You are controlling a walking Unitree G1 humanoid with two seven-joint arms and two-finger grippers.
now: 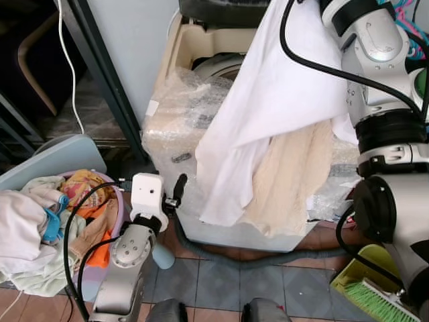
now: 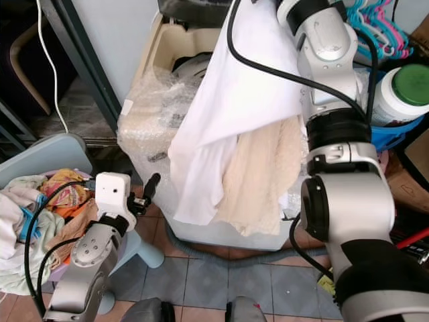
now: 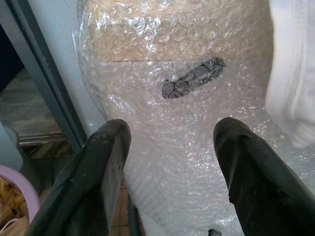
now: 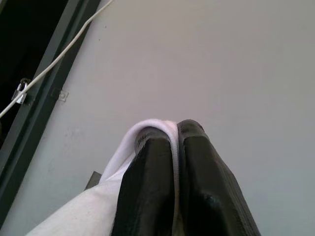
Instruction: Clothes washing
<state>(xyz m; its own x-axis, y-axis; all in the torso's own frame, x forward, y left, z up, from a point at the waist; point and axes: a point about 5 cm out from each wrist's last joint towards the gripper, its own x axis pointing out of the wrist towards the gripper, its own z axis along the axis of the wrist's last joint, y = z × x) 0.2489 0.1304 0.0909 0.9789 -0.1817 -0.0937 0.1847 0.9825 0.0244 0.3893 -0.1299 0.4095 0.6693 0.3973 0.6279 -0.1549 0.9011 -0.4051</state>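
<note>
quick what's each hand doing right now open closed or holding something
Left hand: open, holding nothing, facing the bubble-wrapped washing machine.
Right hand: closed on the white garment, lifted above the machine.

A tiled floor carries the bubble-wrapped washing machine and a plastic chair with a pink laundry basket on it.

- The washing machine stands ahead of the robot, against the wall.
- Bubble wrap covers the machine's front.
- A garment hangs in front of the machine, pinched in the right gripper above it.
- A towel hangs beneath the garment.
- A laundry basket with clothes in it sits on a plastic chair to the left.
- The left gripper lies between basket and machine, close before the bubble wrap.
- A brush lies at the lower right.
</note>
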